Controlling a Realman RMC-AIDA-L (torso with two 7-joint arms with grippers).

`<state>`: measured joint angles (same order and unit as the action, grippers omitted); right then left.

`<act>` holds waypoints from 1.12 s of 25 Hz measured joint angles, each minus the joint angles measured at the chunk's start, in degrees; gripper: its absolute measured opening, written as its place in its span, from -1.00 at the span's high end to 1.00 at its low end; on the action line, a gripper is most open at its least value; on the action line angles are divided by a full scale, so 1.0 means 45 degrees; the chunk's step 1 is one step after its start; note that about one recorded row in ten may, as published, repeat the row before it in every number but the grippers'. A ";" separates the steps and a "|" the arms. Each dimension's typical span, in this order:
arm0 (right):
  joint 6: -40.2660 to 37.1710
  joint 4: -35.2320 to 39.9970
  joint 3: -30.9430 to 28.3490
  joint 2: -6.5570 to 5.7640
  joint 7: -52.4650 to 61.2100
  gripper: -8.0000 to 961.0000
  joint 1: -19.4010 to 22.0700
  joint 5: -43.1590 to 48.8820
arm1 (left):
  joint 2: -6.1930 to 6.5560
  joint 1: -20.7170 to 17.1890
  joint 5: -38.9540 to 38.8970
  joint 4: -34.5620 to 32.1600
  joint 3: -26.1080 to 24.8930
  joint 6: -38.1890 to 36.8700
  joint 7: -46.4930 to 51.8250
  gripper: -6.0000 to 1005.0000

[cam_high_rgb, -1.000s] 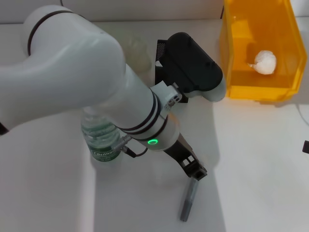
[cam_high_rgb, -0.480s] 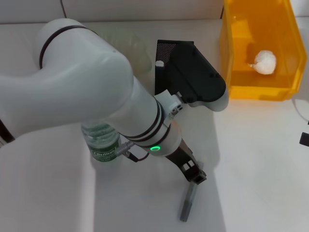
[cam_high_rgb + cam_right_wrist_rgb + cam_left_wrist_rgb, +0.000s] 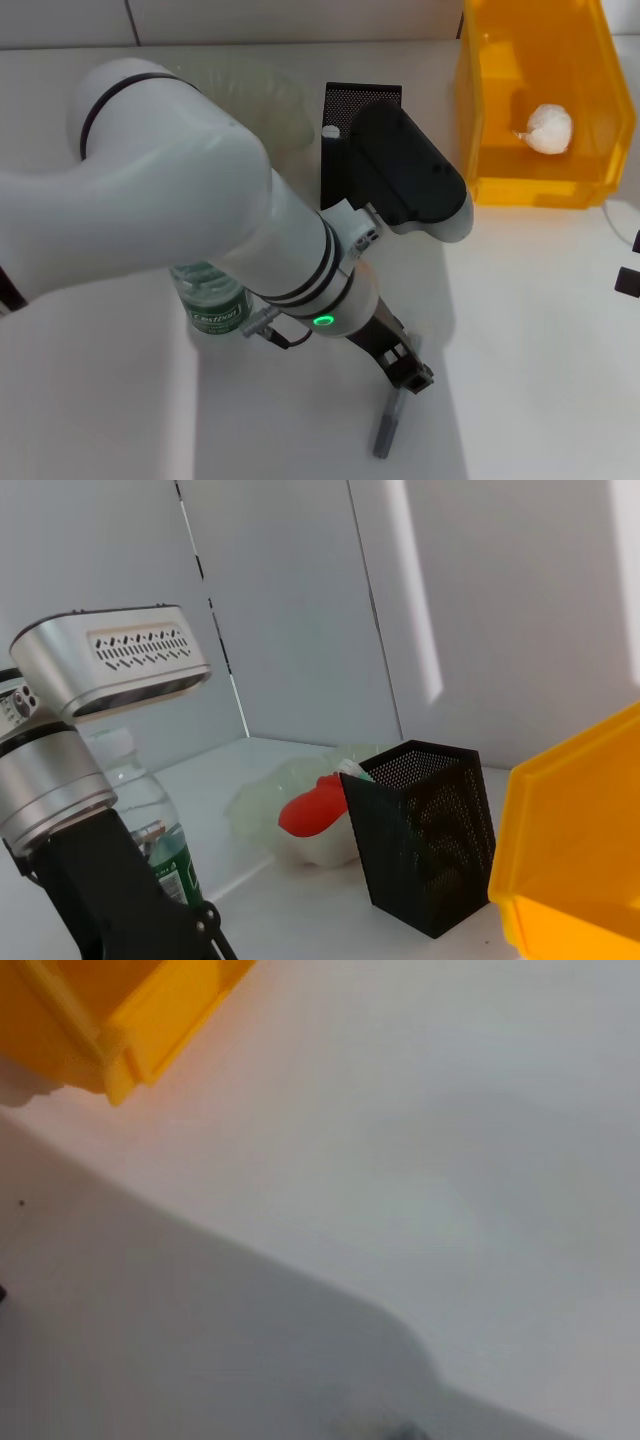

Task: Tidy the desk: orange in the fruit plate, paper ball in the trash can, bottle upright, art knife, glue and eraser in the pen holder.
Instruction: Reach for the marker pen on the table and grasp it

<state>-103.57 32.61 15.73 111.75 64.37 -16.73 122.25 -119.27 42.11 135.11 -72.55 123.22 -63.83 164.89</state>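
Reaching down over the white tabletop, we are lowering our left gripper onto the slim grey art knife, which is lying flat on the near side, just past the gripper's tip. Compared with a second ago the left arm has swung farther forward and down, so the black jaws are now sitting right at the knife's upper end, where before they were hanging a little above and behind it. We cannot tell whether the jaws are apart or together, because the arm's own wrist is hiding them and the left wrist view is showing only bare surface and a corner of the bright yellow plastic trash can.

We are judging that the knife pick is the step in hand. Much of the tidying looks done: the crumpled white paper ball is already lying inside the trash can, the small clear plastic bottle with the green label is standing upright beside the left arm, and the round red-orange orange is resting in the wavy pale-green glass fruit plate just beside the tall black metal-mesh pen holder. Our right gripper is staying off to the right, and it is partly open
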 joint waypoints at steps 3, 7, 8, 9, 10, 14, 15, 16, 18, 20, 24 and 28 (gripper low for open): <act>0.0030 -0.0001 0.0001 0.0024 0.0004 -0.28 -0.0029 -0.0001 | 0.0000 -0.0005 -0.0002 0.0015 0.0059 0.0045 0.0000 -0.18; 0.0031 -0.0001 0.0000 0.0060 0.0009 -0.28 -0.0104 0.0000 | 0.0000 -0.0021 -0.0003 0.0171 0.0205 0.0187 0.0000 -0.18; 0.0031 -0.0001 0.0000 0.0060 0.0009 -0.28 -0.0104 0.0000 | 0.0000 -0.0021 -0.0003 0.0171 0.0205 0.0187 0.0000 -0.18; 0.0031 -0.0001 0.0000 0.0065 0.0010 -0.28 -0.0110 0.0000 | 0.0000 -0.0041 -0.0003 0.0210 0.0219 0.0220 0.0000 -0.18; 0.0031 -0.0001 0.0000 0.0067 0.0010 -0.28 -0.0111 0.0000 | 0.0000 -0.0041 -0.0003 0.0210 0.0219 0.0220 0.0000 -0.18; 0.0035 0.0000 0.0001 0.0075 0.0013 -0.28 -0.0144 0.0000 | 0.0000 -0.0078 0.0008 0.0209 0.0222 0.0224 0.0000 -0.18; 0.0035 0.0000 0.0001 0.0075 0.0013 -0.28 -0.0144 0.0000 | 0.0000 -0.0078 0.0008 0.0209 0.0222 0.0224 0.0000 -0.18; 0.0039 -0.0001 0.0001 0.0079 0.0013 -0.28 -0.0148 0.0000 | 0.0000 -0.0103 0.0022 0.0210 0.0244 0.0233 0.0000 -0.18; 0.0049 0.0000 0.0001 0.0087 0.0013 -0.28 -0.0150 0.0000 | 0.0000 -0.0133 0.0023 0.0210 0.0353 0.0271 0.0000 -0.18; 0.0049 0.0000 0.0001 0.0088 0.0013 -0.28 -0.0159 0.0001 | 0.0000 -0.0133 0.0023 0.0210 0.0353 0.0271 0.0000 -0.18; 0.0050 0.0000 0.0001 0.0089 0.0013 -0.28 -0.0188 0.0001 | 0.0000 -0.0155 0.0002 0.0206 0.0406 0.0280 0.0000 -0.17; 0.0049 0.0000 0.0001 0.0090 0.0013 -0.28 -0.0194 0.0001 | 0.0000 -0.0159 0.0018 0.0204 0.0436 0.0282 0.0000 -0.17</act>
<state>-103.35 32.61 15.73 112.15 64.43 -17.60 122.26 -119.27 41.39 135.19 -71.64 125.19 -62.57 164.89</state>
